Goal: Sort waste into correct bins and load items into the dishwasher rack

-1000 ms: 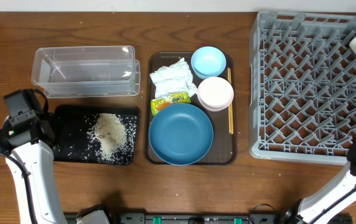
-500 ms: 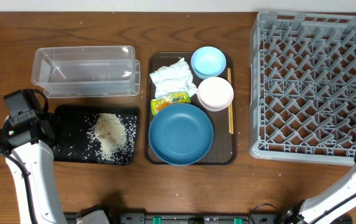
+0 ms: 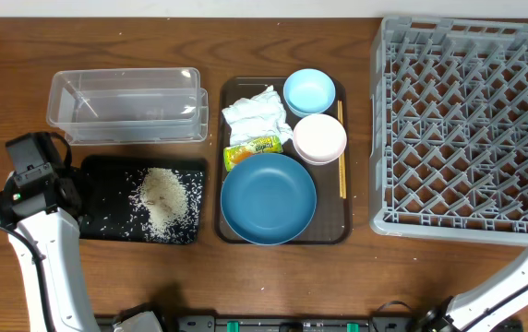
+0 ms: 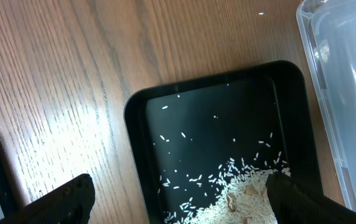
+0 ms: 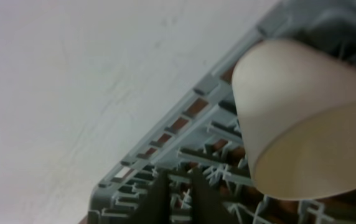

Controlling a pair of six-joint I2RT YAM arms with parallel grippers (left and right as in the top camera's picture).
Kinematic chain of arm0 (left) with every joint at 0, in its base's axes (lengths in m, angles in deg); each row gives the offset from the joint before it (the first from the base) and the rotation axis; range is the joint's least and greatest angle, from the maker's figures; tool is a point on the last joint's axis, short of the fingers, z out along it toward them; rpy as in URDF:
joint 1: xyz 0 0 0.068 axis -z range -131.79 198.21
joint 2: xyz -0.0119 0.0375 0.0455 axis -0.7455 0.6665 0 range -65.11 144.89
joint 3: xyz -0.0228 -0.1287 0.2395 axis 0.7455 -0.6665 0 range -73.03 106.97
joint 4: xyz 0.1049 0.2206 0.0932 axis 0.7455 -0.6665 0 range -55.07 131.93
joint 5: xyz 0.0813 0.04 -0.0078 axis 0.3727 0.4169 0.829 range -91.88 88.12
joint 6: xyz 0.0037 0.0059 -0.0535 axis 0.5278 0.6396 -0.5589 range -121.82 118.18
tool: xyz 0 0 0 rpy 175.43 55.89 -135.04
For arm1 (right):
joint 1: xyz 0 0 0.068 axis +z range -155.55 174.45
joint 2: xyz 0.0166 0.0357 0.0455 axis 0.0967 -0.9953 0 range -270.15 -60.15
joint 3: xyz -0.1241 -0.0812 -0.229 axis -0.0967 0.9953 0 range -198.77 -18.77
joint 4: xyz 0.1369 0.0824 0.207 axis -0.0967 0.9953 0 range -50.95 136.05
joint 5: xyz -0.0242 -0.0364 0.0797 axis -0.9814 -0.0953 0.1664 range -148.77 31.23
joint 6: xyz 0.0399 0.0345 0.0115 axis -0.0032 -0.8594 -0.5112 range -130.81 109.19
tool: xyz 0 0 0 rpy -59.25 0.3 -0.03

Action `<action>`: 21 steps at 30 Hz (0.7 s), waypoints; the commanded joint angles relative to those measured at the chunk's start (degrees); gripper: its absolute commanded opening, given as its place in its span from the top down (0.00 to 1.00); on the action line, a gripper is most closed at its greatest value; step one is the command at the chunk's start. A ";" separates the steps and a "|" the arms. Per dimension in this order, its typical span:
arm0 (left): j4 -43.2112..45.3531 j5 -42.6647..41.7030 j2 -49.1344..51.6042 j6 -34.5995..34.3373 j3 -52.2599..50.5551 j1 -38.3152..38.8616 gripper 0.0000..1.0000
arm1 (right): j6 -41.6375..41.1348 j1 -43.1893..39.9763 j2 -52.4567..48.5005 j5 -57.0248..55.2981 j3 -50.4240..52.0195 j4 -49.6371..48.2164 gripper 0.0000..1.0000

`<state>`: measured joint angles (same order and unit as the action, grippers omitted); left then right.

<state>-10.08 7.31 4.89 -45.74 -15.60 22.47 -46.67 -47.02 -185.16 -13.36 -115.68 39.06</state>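
My left gripper hangs open over the black tray, which holds loose rice. A clear tub stands behind the black tray. The tissue, the wrapper, a dark-blue bowl, a light-blue bowl, a pink bowl and chopsticks sit on the brown serving tray. In the right wrist view a white cup rests in a corner of the grey rack. My right gripper is beside it, fingers almost together, holding nothing.
The brown serving tray lies between the bins and the rack. My left arm stands at the table's left edge. Part of my right arm shows at the lower right corner, and a pale wall fills the right wrist view's left half.
The right gripper, seen with the white cup at the rack's far right edge a second ago, has left the overhead view; part of the cup still shows. The right arm shifted right. The left arm has not moved.
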 commanded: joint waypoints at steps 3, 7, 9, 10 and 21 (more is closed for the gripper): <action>0.00 0.33 -0.07 -0.55 1.03 -0.28 0.09 | -2.08 -0.26 -0.11 1.22 -0.66 -1.49 0.60; 0.00 0.33 -0.07 -0.55 1.03 -0.28 0.09 | -2.27 -0.85 -0.11 1.05 -0.66 -0.87 0.55; 0.00 0.33 -0.07 -0.55 1.03 -0.28 0.09 | -2.27 -1.01 -0.11 -0.35 -0.63 0.39 0.55; 0.00 0.33 -0.07 -0.55 1.03 -0.28 0.10 | -2.25 -1.05 -0.11 -1.75 -0.66 1.33 0.53; 0.02 0.33 -0.07 -0.55 1.03 -0.28 0.09 | 3.82 -0.02 -1.70 -11.72 -0.63 5.11 0.38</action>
<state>-10.10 7.31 4.87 -45.74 -15.60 22.47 -45.49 -47.22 -185.40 -21.87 -115.70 44.35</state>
